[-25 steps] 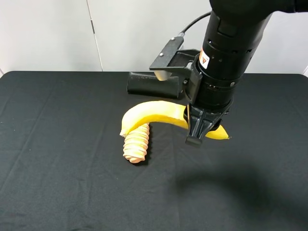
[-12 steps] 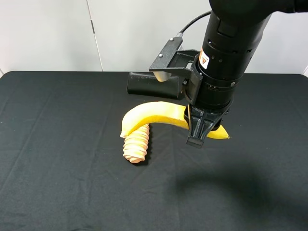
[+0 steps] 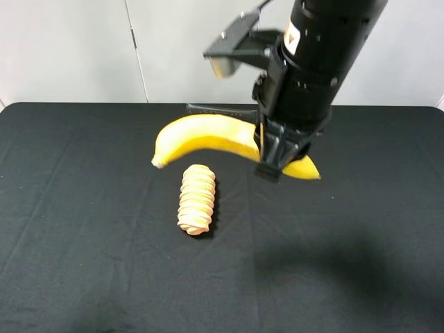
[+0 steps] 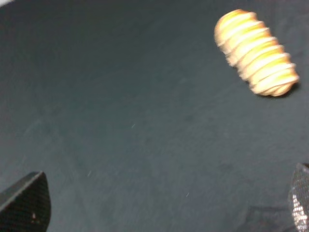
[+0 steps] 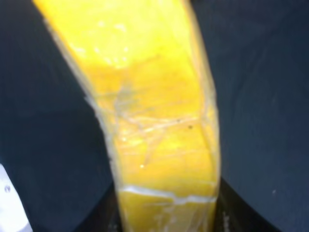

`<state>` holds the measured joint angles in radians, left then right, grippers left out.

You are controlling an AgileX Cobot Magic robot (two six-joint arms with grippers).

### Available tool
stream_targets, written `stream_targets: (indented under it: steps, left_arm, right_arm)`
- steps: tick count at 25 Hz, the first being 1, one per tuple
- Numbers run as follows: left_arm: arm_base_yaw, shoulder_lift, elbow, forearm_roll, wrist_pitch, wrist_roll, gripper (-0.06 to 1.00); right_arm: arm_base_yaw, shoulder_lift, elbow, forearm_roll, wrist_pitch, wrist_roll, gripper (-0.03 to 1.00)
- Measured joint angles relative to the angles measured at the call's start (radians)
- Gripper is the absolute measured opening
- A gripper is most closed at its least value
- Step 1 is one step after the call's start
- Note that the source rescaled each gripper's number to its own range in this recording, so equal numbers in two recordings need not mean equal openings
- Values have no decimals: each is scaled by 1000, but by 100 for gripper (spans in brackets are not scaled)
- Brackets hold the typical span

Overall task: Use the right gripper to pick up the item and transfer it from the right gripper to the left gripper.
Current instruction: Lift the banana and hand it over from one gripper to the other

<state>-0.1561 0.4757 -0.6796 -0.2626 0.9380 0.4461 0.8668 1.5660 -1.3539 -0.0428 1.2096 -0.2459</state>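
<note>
The yellow banana (image 3: 201, 135) hangs in the air above the black table (image 3: 83, 208), held near its right end by my right gripper (image 3: 275, 161), which is shut on it. The banana's free end points left, above the ridged roll (image 3: 196, 199). In the right wrist view the banana (image 5: 154, 121) fills the frame between the dark fingers (image 5: 107, 217). My left gripper (image 4: 161, 208) shows only in the left wrist view, its two fingertips (image 4: 24, 203) far apart and empty, with the roll (image 4: 256, 53) lying ahead of it on the cloth.
A black oblong case (image 3: 208, 109) lies at the back of the table, mostly hidden behind the banana and the right arm. A white wall stands behind the table.
My right gripper has lifted the banana up off the table and slightly left. The roll, partly covered before, now shows in full.
</note>
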Motion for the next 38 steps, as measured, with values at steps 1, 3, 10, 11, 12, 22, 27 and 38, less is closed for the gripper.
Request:
stream_targets:
  steps: [1, 3, 10, 11, 12, 22, 27, 38]
  left_arm:
    - [-25, 26, 0, -4, -14, 4, 98]
    - [-71, 78, 0, -7, -47, 6, 98]
    - [-245, 302, -76, -8, -179, 50, 98]
    - [-277, 340, -94, -8, -194, 54, 98]
    - [-308, 379, -108, -8, -211, 57, 98]
    - [-558, 666, -191, -11, -380, 60, 98]
    - [-609, 734, -192, -18, -477, 60, 98]
    - [-614, 819, -194, -28, -550, 103, 91]
  right_arm:
    - [0, 0, -12, 5, 1, 0, 0]
    - [0, 0, -25, 8, 1, -3, 0]
    - [0, 2, -28, 8, 6, -3, 0]
    - [0, 5, -28, 8, 8, -3, 0]
    - [0, 9, -28, 9, 8, -3, 0]
    - [0, 32, -28, 11, 8, -3, 0]
    - [0, 32, -28, 10, 8, -3, 0]
    - [0, 32, -28, 11, 8, -3, 0]
